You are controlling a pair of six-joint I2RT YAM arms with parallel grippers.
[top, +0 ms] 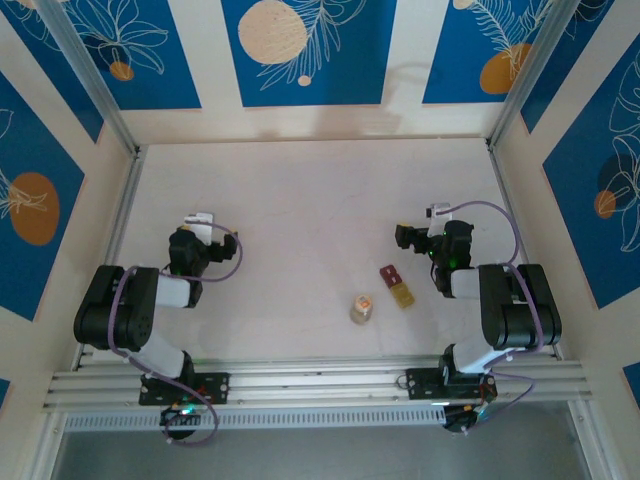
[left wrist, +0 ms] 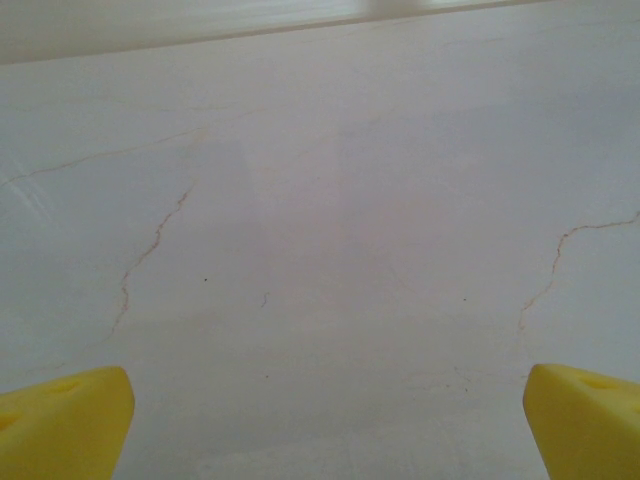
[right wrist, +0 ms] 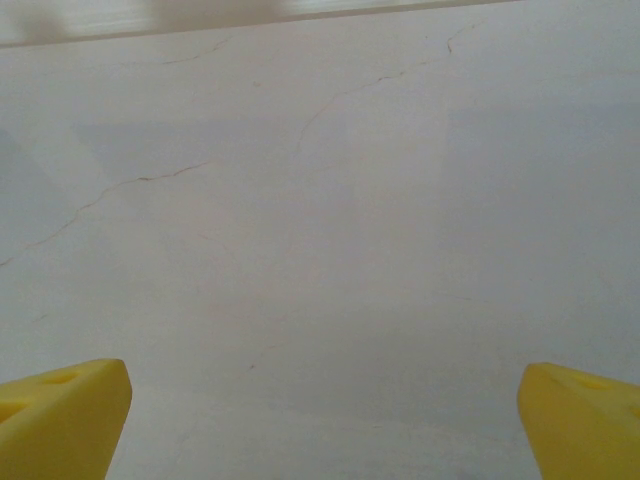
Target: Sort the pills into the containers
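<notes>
My left gripper (top: 203,222) wide open over bare table (top: 300,200), right gripper (top: 415,236) wide open, two-cell box (top: 396,285) just beside it, vial (top: 361,310) nearer my bases

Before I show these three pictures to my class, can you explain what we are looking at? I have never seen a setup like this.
The view from above shows two robot arms bolted at the near edge of a pale table walled by blue patterned panels. The left gripper and the right gripper are their two-finger hands. Both are open and hold nothing.

The other two pictures come from cameras on the wrists. The yellow shapes in the bottom corners are the fingertips of the left gripper and the fingertips of the right gripper, over bare tabletop.

On the table lie the containers, a tiny box of two joined cells, one dark red, one tan, and a small clear vial with orange marking beside it.
</notes>
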